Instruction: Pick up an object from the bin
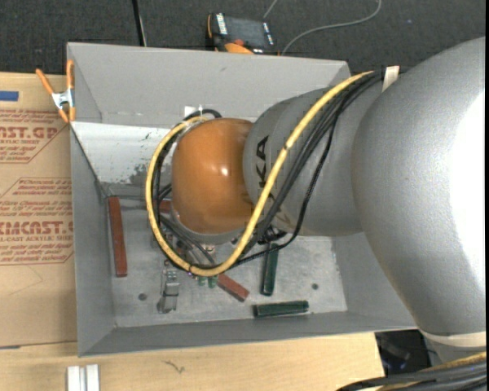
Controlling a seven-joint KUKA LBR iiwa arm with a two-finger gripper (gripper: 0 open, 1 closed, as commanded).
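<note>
The orange cover (208,173) and cables (157,218) hide the middle of the bin (90,283). A green pen (268,274) has its upper end under the arm (407,177). A red-brown piece (233,287) runs under the cables. A metal bit (169,293) is too small to identify.

Even light, glare on orange cover (210,176)

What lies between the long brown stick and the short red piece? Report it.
In the camera view, a small grey metal part lies between them; two dark green pens lie to the right of the red piece.
</note>
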